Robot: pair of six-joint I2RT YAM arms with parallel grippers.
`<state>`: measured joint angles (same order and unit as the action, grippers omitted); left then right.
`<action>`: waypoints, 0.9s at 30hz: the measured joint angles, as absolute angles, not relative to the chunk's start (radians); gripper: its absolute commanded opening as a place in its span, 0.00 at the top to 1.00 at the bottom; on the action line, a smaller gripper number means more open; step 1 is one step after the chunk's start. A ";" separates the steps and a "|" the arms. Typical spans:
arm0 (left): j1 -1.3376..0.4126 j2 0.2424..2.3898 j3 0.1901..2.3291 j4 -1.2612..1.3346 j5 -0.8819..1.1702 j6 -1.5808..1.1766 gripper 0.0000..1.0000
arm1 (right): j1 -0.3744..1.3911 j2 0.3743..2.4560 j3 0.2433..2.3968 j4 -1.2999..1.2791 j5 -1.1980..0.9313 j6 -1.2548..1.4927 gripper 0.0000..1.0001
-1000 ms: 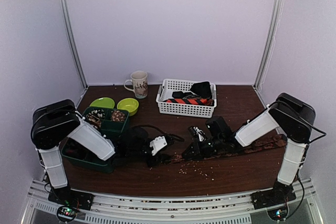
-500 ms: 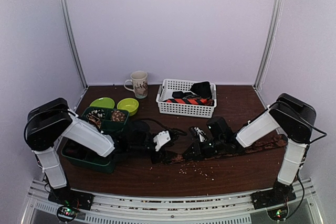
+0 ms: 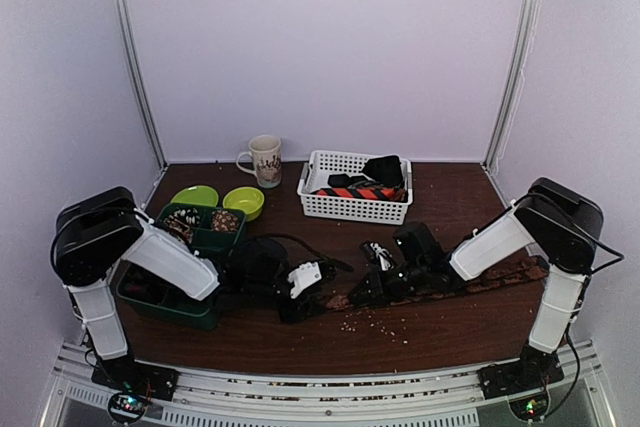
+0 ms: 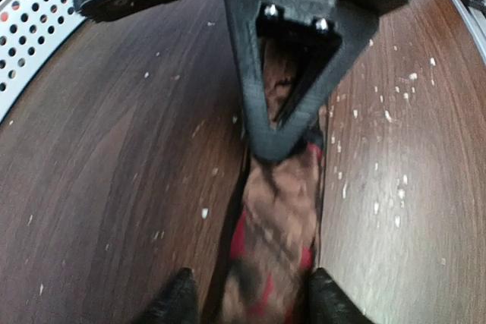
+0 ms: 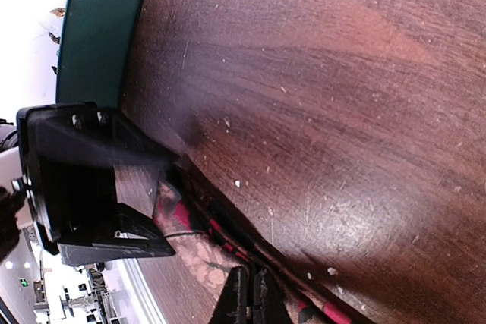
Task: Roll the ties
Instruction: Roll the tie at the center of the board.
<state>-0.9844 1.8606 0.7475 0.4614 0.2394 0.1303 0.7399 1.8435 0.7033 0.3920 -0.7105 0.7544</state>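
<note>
**Top view.** Shows a brown patterned tie [image 3: 470,279] laid flat on the counter [image 3: 450,332], running from 3 o'clock toward centre. Sets the right fingers [image 3: 360,292] and left fingers [image 3: 292,305] almost tip to tip at its 9 o'clock end, presumably one to anchor the cloth and one to start the coil. Stores further ties [image 3: 368,191] in a white basket [image 3: 350,209] at 12 o'clock, near a mug [image 3: 266,160]. Places green bowls [image 3: 243,202] and a dark green bin [image 3: 160,305] at 9 o'clock. Encloses everything in plain pale walls.

**Left wrist view.** Shows the left fingers released, straddling the tie [image 4: 277,218] at 6 o'clock. Shows the right fingers bearing down on the cloth at 12 o'clock. Exposes a red lining.

**Right wrist view.** Shows the right fingers clenched on the tie [image 5: 197,252] at 6 o'clock, apparently to hold it against pulling. Reveals a glossy dark wood-grain counter strewn with pale crumbs.
</note>
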 measured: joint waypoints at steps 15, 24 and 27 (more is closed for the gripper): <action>-0.953 1.875 0.627 0.657 0.285 0.053 0.30 | 0.740 1.839 0.715 0.357 -0.710 0.731 1.00; -0.936 1.905 0.628 0.709 0.364 0.050 0.61 | 0.740 1.839 0.703 0.382 -0.707 0.740 1.00; -0.936 1.885 0.623 0.695 0.373 0.049 0.64 | 0.740 1.840 0.703 0.382 -0.707 0.739 1.00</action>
<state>-0.9356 1.8847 0.6231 0.6949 0.3733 0.0494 0.7403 1.8397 0.7033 0.3820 -0.7071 0.7391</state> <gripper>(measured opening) 0.384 0.022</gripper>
